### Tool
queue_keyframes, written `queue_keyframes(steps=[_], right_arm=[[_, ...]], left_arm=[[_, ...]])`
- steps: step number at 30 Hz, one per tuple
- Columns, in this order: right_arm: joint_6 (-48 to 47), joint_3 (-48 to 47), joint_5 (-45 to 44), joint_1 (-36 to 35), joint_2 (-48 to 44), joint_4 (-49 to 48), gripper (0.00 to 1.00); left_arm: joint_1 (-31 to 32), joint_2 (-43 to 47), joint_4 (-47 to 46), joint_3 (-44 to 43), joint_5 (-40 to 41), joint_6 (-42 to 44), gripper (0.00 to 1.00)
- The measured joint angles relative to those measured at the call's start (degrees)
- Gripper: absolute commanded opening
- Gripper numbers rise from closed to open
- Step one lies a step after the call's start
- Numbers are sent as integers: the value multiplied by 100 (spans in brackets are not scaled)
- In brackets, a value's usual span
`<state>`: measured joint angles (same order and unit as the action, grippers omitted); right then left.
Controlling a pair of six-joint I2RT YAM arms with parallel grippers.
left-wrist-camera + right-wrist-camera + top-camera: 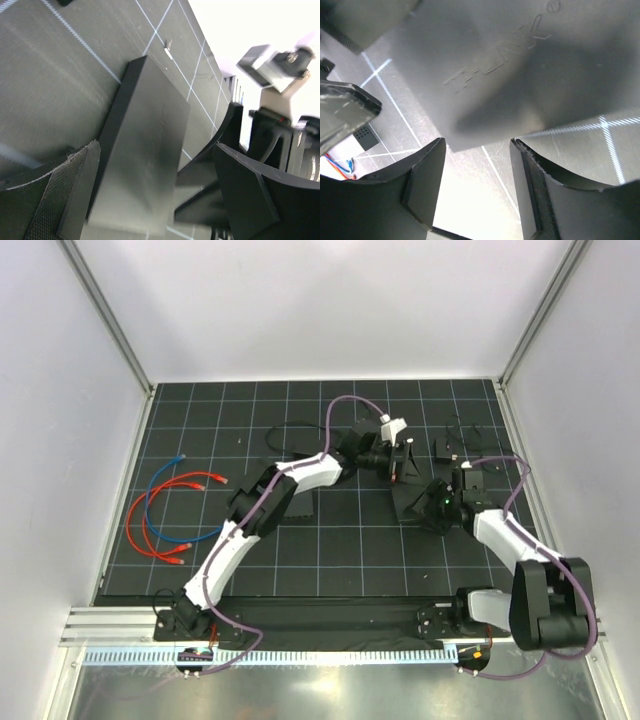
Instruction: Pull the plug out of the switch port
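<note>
The switch (411,506) is a flat matte-black box lying on the black grid mat right of centre. In the left wrist view its top face (145,150) lies between my left gripper's (155,200) spread fingers, and the gripper is open around it. In the right wrist view the embossed top face (510,60) fills the upper part. My right gripper (477,190) is open just off the box's corner and holds nothing. In the top view the left gripper (400,466) and right gripper (433,502) meet at the switch from opposite sides. No plug or socket row shows; both are hidden.
Red and blue cables (170,515) lie coiled at the mat's left. A small black power brick (445,448) with a thin cord sits at the back right. A thin black plate (300,504) lies under the left arm. White walls enclose the mat.
</note>
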<state>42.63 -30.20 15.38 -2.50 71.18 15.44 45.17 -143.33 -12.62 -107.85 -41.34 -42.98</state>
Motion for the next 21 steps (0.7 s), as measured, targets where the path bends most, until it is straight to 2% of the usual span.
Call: queue_keyframes(steps=[6,11,15,21], right_arm=[[-221,-107,-177,0,-608,509,66],[-424,-192,-199,0,-813,1014,66],[-662,-398,-284,0,-1049,1504,67],[-990,-988,-437,0,-981,1917,67]], left_arm=[[-181,979,-166,1128,85,2,100],[-282,2168,-221,2247,350,173,99],[-293,3268,-293,3237,796,433,100],[-293,4262,-525,4308,1458,605,100]])
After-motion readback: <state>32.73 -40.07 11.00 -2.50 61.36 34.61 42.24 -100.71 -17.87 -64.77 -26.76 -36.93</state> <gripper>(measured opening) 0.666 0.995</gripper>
